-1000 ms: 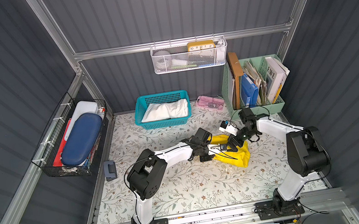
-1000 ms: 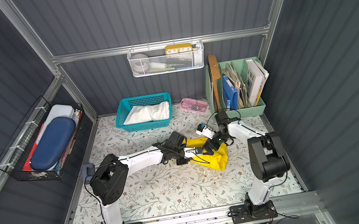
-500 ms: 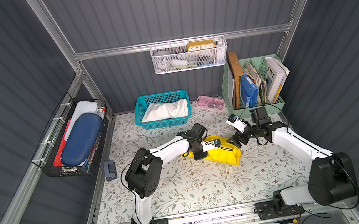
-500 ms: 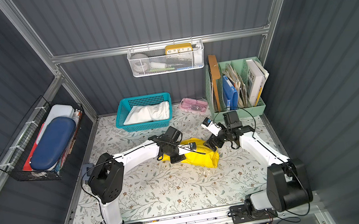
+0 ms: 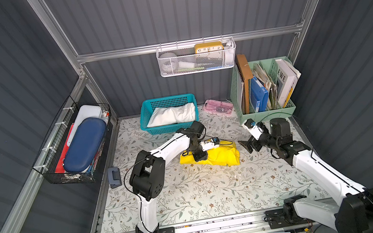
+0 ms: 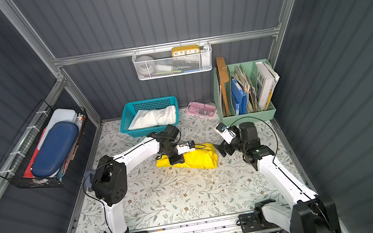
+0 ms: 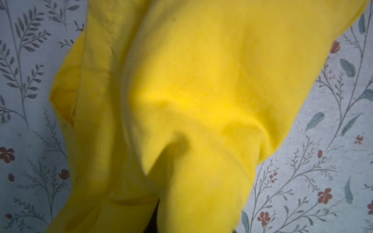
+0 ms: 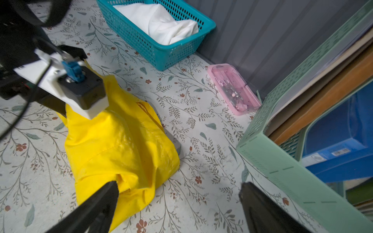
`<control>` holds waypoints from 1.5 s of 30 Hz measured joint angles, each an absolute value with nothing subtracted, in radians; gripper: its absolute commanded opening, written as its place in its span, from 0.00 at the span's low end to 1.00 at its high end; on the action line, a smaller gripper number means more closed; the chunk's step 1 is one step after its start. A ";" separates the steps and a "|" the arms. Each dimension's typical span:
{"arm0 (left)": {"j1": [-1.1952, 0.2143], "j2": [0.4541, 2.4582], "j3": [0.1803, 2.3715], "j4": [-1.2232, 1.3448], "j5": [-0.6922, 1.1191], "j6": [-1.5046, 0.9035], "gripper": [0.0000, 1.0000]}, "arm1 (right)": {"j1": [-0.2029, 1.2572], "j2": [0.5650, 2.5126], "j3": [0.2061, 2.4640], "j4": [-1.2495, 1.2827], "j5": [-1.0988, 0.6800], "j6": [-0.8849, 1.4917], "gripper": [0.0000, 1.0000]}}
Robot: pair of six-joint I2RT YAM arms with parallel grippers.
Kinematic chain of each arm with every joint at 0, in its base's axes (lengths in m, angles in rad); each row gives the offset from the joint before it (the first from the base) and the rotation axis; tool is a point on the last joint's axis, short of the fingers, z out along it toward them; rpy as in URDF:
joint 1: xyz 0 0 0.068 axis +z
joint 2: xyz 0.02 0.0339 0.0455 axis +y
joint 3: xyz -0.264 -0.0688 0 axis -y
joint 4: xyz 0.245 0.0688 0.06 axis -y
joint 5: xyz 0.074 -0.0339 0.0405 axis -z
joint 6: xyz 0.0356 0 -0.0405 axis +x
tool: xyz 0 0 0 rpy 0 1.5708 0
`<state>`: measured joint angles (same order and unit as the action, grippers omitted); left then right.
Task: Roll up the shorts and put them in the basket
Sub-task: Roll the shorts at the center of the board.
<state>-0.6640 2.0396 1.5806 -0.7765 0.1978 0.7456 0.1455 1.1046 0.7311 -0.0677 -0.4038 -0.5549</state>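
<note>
Jaws of the left gripper (image 5: 199,156) stand nearly together, pinching a raised fold of the yellow shorts (image 5: 222,158). In the left wrist view the yellow cloth bunches up toward them and hides them. These shorts lie crumpled directly beneath this gripper on the floral mat (image 5: 191,195) and stretch away toward the right gripper (image 5: 246,145). That one is spread wide and holds nothing, its tips raised well above the mat, clear of the shorts' nearer end. Behind the left gripper, the white shorts (image 5: 173,116) sit in the teal basket (image 5: 165,99).
</note>
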 measured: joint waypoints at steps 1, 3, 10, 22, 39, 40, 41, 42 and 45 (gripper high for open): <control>-0.662 2.069 1.618 -0.801 0.209 0.743 0.02 | 0.156 1.104 0.731 -0.066 -0.408 -0.562 0.99; -0.658 2.123 1.688 -0.849 0.230 0.739 0.03 | 0.184 1.102 0.726 -0.063 -0.421 -0.601 0.99; -0.627 2.261 1.884 -1.015 0.344 0.739 0.06 | 0.314 1.044 0.563 -0.012 -0.443 -0.830 0.92; -0.569 2.410 2.055 -1.177 0.533 0.740 0.08 | 0.474 1.190 0.531 0.151 -0.234 -1.170 0.99; -0.568 2.432 2.033 -1.193 0.640 0.756 0.11 | 0.486 1.588 0.722 0.178 -0.121 -1.380 0.67; -0.568 2.432 2.032 -1.192 0.642 0.756 0.13 | 0.483 1.598 0.737 0.161 -0.126 -1.385 0.60; -0.568 2.432 2.032 -1.191 0.644 0.756 0.17 | 0.479 1.610 0.754 0.138 -0.131 -1.378 0.52; -0.567 2.432 2.030 -1.189 0.645 0.756 0.28 | 0.475 1.622 0.773 0.111 -0.139 -1.369 0.44; -0.568 2.428 2.015 -1.182 0.648 0.758 0.46 | 0.465 1.641 0.818 0.038 -0.162 -1.353 0.23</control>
<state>-0.5678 2.4275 2.0151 -1.1820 0.6476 0.7582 0.4652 1.6413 0.8185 0.0380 -0.1619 -1.3529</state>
